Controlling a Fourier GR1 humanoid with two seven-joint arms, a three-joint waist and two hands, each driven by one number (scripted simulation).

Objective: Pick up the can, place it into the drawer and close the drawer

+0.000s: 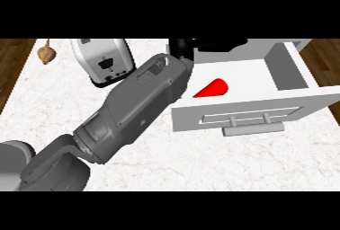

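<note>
The white drawer (292, 67) stands pulled out at the right of the counter, its front panel and handle (252, 130) facing me. Inside it lies the red can (214, 88), partly hidden behind the drawer's front panel. That forearm crosses the view from the lower left up to the drawer's left rear corner. My left hand (183, 47) shows only as a black shape at the drawer's back edge, apart from the can. My right hand shows nowhere.
A silver toaster (103, 60) stands at the back left, just left of my forearm. A small brown item (46, 54) lies at the counter's far left edge. Wooden floor shows beyond both sides of the marble counter (219, 161).
</note>
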